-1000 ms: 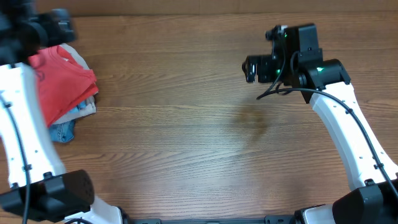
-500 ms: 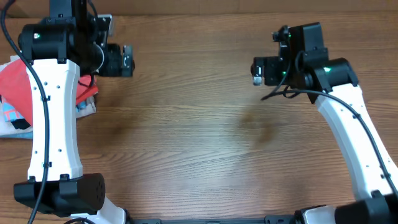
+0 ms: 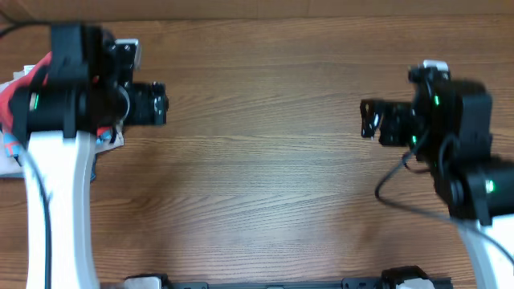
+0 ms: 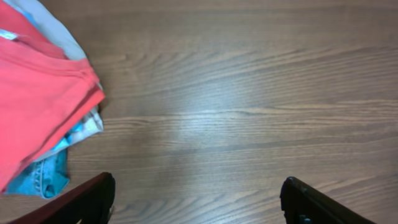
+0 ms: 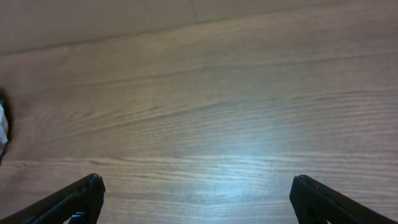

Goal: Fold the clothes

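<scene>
The clothes, a coral-red T-shirt [image 4: 38,102], lie folded on top of a small pile at the table's far left. In the overhead view the left arm covers most of the shirt [image 3: 11,104]. My left gripper [image 3: 157,104] hovers just right of that pile, over bare wood. In the left wrist view this gripper [image 4: 198,200] stands open with nothing between its fingers and the shirt up to its left. My right gripper [image 3: 369,120] is far off at the right side. It is open as well [image 5: 200,199], with only tabletop under it.
Under the red shirt lie a light blue garment and denim [image 4: 45,179], with pale grey fabric [image 4: 59,28] behind. The wooden table [image 3: 257,177] stretches between the two arms. A small white object [image 5: 3,127] shows at the right wrist view's left edge.
The left arm has swung away from the pile to the right, its jaws narrowing slightly. The right arm has moved right and toward the front, still open.
</scene>
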Controlling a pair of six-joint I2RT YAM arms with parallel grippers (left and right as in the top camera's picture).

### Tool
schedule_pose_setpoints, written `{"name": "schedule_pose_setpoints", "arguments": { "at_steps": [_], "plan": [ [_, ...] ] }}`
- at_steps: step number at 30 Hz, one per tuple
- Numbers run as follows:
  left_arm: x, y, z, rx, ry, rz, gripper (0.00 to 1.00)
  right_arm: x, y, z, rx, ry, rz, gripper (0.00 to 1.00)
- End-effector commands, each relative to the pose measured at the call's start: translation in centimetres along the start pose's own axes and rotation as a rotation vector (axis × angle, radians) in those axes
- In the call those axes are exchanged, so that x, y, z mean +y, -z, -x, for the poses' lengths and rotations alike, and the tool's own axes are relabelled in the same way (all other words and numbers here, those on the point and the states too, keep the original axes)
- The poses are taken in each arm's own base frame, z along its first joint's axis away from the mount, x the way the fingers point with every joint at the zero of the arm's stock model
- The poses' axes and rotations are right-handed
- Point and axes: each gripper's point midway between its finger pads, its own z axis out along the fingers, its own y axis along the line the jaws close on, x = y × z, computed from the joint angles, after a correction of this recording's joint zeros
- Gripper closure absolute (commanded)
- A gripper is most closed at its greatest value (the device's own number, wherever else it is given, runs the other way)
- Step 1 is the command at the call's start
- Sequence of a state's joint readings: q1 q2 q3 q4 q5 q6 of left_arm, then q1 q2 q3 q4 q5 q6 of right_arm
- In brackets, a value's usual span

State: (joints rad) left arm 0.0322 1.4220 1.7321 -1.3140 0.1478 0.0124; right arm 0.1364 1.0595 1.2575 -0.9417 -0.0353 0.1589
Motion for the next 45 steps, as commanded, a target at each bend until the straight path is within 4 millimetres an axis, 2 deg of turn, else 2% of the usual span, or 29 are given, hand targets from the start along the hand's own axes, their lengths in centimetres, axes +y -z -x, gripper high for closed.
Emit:
{"name": "schedule_pose_setpoints", "arguments": {
  "at_steps": [1,3,8,12,18,22,38,42,45],
  "plan": [
    [0.2,2.4,-3.0,-0.108,-0.016,0.049,0.05,-1.0,0.2,-2.7,-0.02,-0.031,-0.014,0.0],
    [0.7,3.0,-4.8,-0.158,-0.019,0.079,0.0,-1.3,0.6,-4.2,-0.035,-0.038,-0.011,0.0],
    [1.0,3.7,-8.7,-0.258,-0.022,0.103,0.0,-1.9,2.2,-6.7,-0.056,-0.083,-0.008,0.0],
    [1.0,3.4,-10.1,-0.286,-0.025,0.101,0.0,-2.2,2.6,-8.3,-0.003,-0.084,-0.022,0.0],
    [1.1,2.6,-12.0,-0.202,-0.017,0.103,0.0,-2.6,2.5,-10.0,0.069,-0.087,-0.042,0.0],
    [1.1,2.5,-12.6,-0.177,-0.015,0.102,0.0,-2.6,2.5,-10.1,0.074,-0.088,-0.043,0.0],
    [1.1,2.5,-12.6,-0.177,-0.015,0.102,0.0,-2.8,3.0,-10.0,0.053,-0.094,-0.045,0.0],
    [1.1,2.5,-12.6,-0.177,-0.015,0.102,0.0,-3.2,4.1,-9.6,-0.001,-0.107,-0.051,0.0],
    [1.1,2.5,-12.6,-0.177,-0.015,0.102,0.0,-3.5,5.8,-9.7,-0.054,-0.113,-0.055,0.0]
  ]
}}
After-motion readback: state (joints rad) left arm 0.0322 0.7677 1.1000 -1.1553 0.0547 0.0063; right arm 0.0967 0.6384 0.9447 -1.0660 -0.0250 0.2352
